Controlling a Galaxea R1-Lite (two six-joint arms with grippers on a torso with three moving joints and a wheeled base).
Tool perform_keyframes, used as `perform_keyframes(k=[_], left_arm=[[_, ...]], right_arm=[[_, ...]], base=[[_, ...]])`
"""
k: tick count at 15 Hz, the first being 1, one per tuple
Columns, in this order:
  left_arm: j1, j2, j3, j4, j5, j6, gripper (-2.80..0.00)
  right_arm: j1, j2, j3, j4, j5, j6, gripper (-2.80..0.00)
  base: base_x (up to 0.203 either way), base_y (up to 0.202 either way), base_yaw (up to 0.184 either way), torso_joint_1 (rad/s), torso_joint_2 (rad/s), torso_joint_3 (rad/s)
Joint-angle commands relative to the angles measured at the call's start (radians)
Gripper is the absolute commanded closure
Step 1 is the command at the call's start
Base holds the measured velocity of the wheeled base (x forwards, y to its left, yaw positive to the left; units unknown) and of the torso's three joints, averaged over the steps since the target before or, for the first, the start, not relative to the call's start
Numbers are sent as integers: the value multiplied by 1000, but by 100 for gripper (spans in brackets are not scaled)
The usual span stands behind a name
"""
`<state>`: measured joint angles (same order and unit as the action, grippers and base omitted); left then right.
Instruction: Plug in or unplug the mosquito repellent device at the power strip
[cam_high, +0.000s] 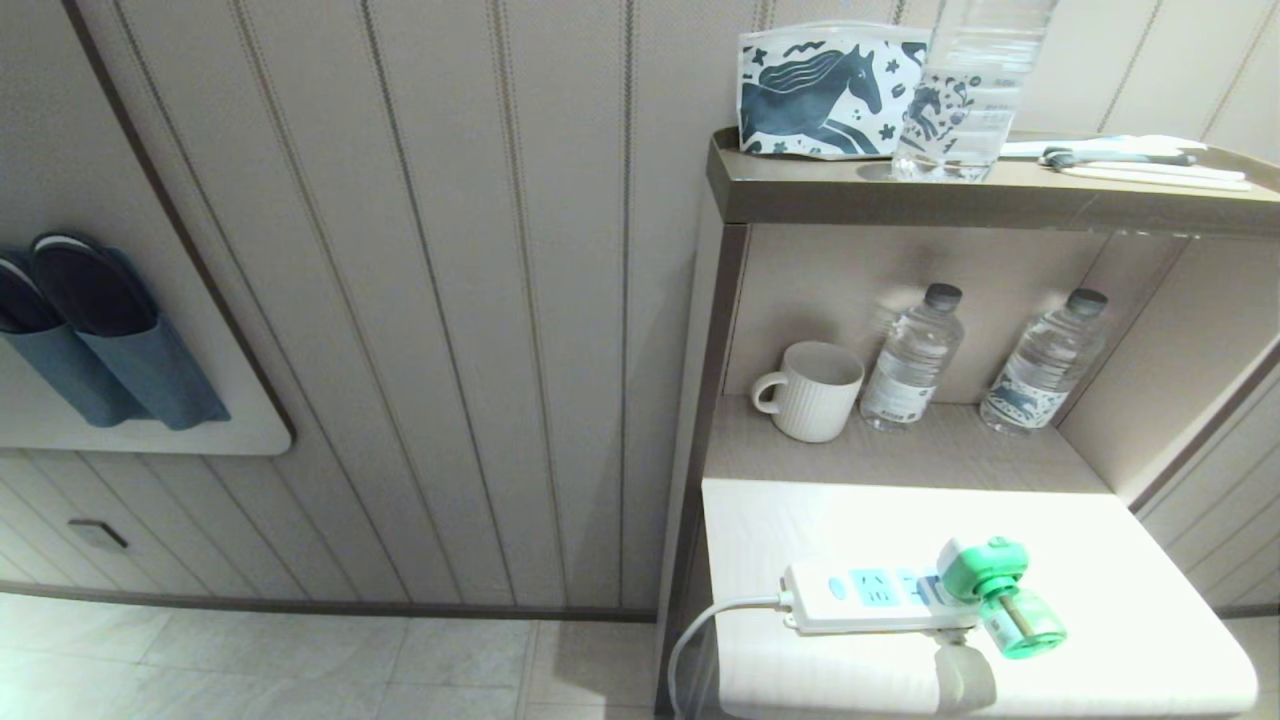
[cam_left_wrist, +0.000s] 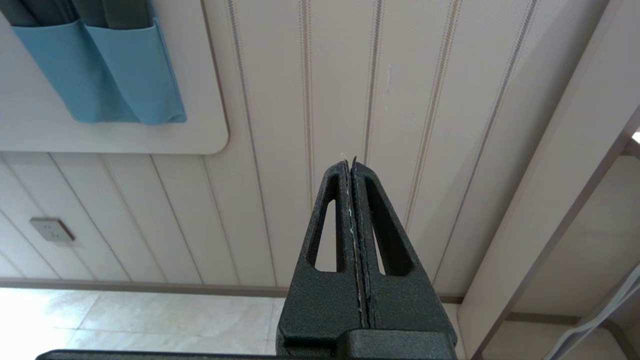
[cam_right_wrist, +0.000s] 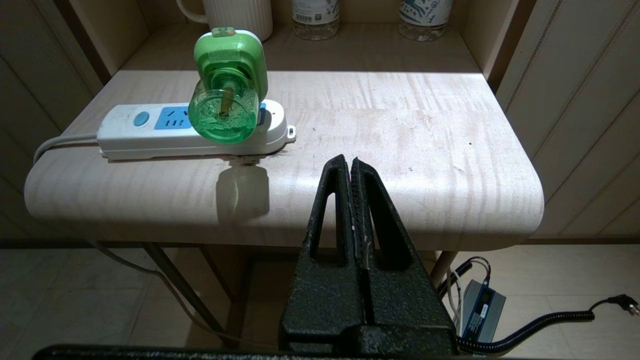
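Sitting plugged into the long white plastic power strip (cam_right_wrist: 192, 132) on the pale wooden surface (cam_right_wrist: 400, 150), green-and-white mosquito repellent device (cam_right_wrist: 227, 87) ahead-left of closed right gripper (cam_right_wrist: 350, 165) jaws; left gripper (cam_left_wrist: 350, 165) closed, farther.

Most of the head view is filled by a beige panelled wall (cam_high: 430, 300) marked with vertical stitched lines. At the left edge, a rounded white board (cam_high: 150, 440) is mounted on it, and blue fabric pockets (cam_high: 110, 370) holding dark slippers are hung there. A small wall plate (cam_high: 98, 534) is seen at lower left. Pale floor tiles (cam_high: 300, 660) are laid along the bottom. At right, a shelving unit is built in, with a brown top ledge (cam_high: 900, 190) and a recessed niche (cam_high: 900, 450) below it. In front, a light wood-grain table (cam_high: 1130, 600) with rounded corners is brightly lit from above.
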<state>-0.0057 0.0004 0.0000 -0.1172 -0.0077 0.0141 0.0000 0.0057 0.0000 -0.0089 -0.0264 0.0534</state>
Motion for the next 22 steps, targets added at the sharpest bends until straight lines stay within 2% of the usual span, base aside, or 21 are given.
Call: perform_keyframes(k=[1, 22], left_arm=[[0, 0, 0, -1, 0, 0, 0], [0, 0, 0, -1, 0, 0, 0]], right_arm=[[-1, 0, 0, 0, 0, -1, 0], [0, 3, 0, 0, 0, 0, 0]], base=[[0, 0, 0, 0, 0, 0], [0, 0, 0, 0, 0, 0]])
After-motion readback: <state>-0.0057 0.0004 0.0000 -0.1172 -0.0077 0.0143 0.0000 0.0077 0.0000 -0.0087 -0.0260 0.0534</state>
